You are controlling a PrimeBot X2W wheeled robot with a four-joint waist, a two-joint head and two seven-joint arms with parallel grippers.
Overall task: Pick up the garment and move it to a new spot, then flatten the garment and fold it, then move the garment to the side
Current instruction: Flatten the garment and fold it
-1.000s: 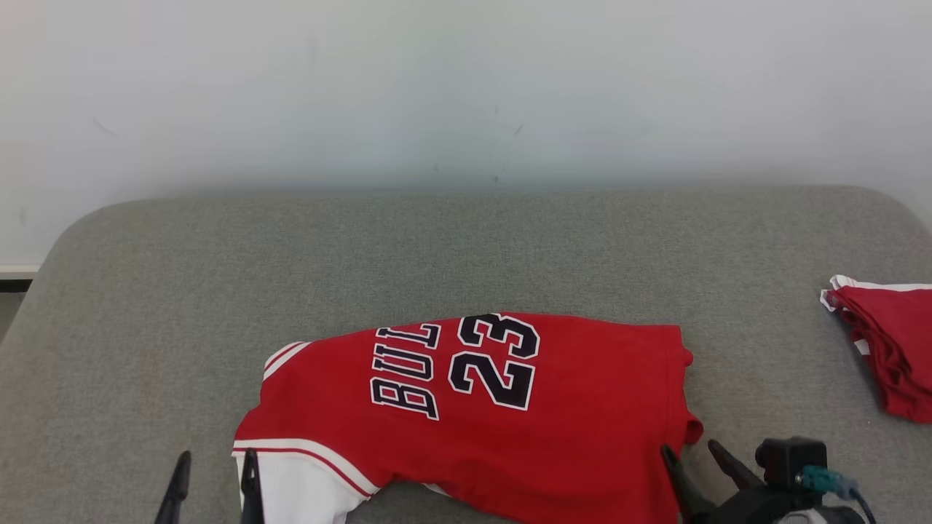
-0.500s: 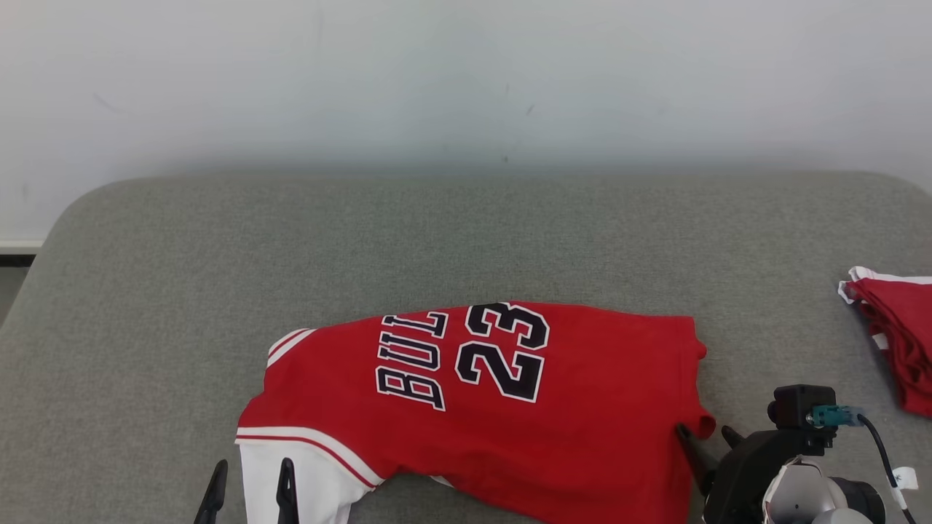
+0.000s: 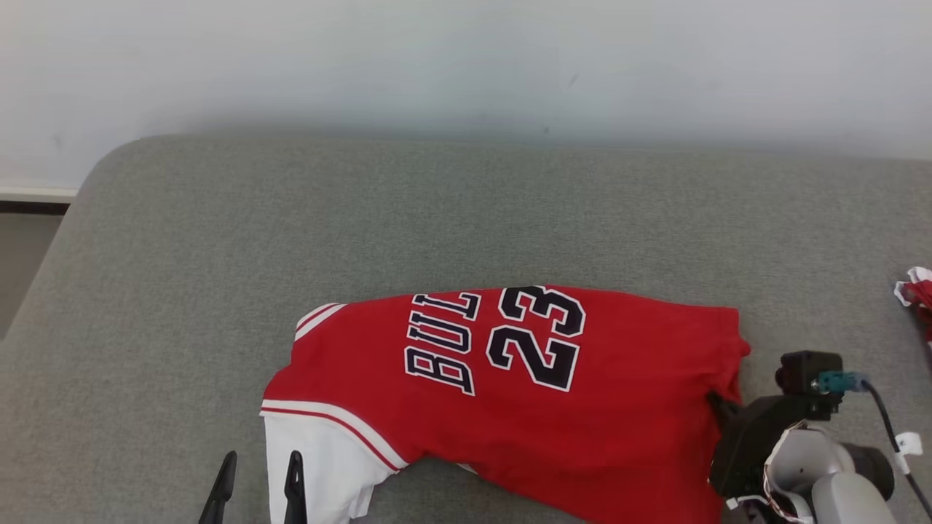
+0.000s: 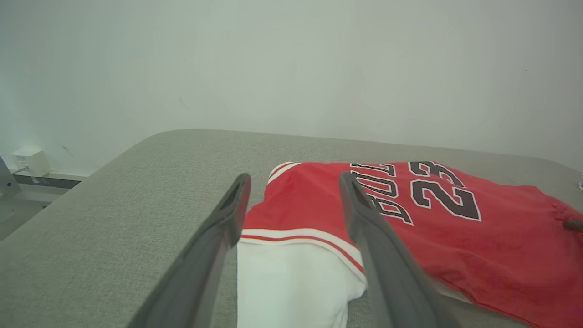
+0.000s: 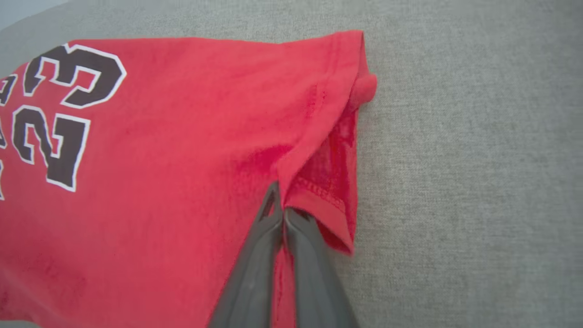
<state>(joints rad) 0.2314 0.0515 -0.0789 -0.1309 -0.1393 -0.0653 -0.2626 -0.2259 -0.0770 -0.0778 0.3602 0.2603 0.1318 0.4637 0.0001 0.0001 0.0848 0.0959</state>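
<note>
- Grey padded worktop (image 3: 466,211): the red garment (image 3: 619,407) lies along my near edge, print up, roughly spread with a rumpled lower border.
- Progress, my read: the pick-up is only starting. Moving, flattening, folding and setting aside all remain.
- Right fingers (image 5: 259,255): pinched tight on the hem at the garment's right end.
- Left fingers (image 4: 364,218): wide apart, empty, by the white panel.
- Scrap of other red cloth (image 3: 919,291): far right edge.

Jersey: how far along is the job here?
Done: the jersey lies flat on the grey surface, seemingly folded once lengthwise, lettering cut at the far edge. In hand: right end effector shut on its hem; left end effector open near the white sleeve. Left: further folding, moving aside.
</note>
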